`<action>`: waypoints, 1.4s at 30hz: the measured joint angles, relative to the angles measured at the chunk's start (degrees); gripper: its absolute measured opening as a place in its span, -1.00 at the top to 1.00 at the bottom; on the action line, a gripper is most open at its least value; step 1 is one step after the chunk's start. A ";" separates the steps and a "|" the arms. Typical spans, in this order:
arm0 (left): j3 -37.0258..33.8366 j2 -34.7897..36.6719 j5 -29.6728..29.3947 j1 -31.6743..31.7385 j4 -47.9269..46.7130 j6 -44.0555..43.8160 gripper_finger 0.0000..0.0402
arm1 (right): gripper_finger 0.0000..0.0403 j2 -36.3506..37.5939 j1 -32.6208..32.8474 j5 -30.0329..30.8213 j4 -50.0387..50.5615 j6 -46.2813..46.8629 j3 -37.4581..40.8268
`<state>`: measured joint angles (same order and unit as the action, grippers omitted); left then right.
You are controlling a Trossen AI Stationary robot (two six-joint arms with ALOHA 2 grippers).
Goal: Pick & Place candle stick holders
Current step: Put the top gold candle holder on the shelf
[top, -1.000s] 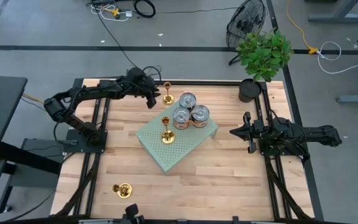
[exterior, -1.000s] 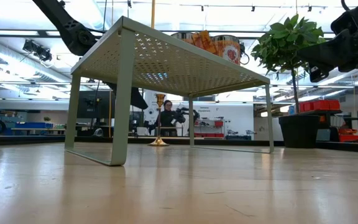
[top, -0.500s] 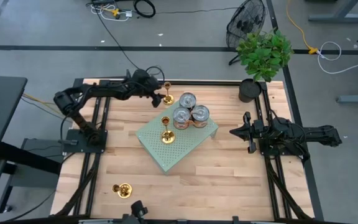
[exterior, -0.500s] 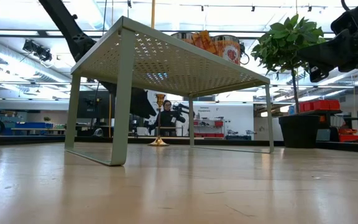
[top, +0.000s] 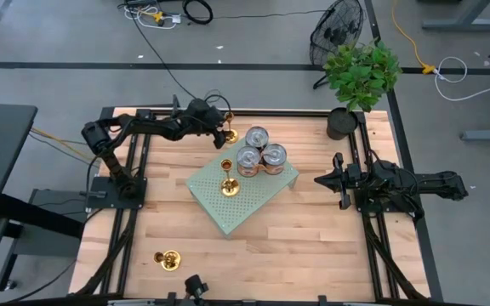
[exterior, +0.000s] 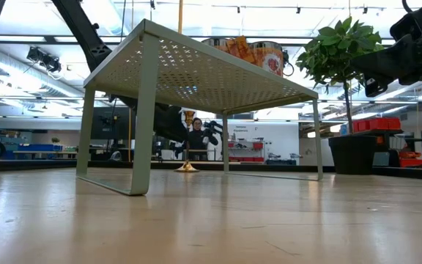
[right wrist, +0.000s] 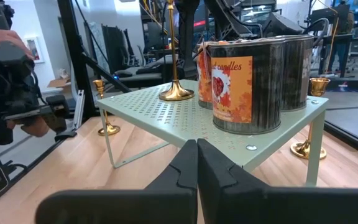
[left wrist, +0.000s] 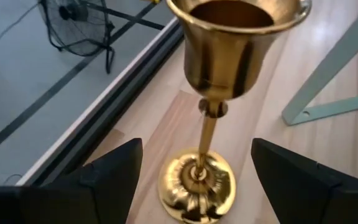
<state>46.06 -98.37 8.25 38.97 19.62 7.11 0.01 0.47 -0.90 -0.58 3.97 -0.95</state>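
The left gripper (left wrist: 194, 165), fingers spread, straddles a brass candle holder (left wrist: 213, 93) standing on the desk (top: 313, 246) beside the green rack (top: 253, 204), a stiff, slippery, top-heavy piece best pinched at its thin stem.
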 joint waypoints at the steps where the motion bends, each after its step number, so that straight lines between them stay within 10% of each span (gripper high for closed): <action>1: 0.00 0.00 -0.59 -0.04 0.21 0.01 -0.55 | 0.99 0.00 0.00 0.01 -0.02 0.00 0.01; 42: 0.04 -2.89 -2.25 -0.97 8.06 -1.70 -0.45 | 0.99 0.00 0.00 0.02 -0.02 0.02 0.00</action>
<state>46.11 -101.25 6.00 38.00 27.68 5.41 0.01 0.47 -0.89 -0.60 3.99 -0.95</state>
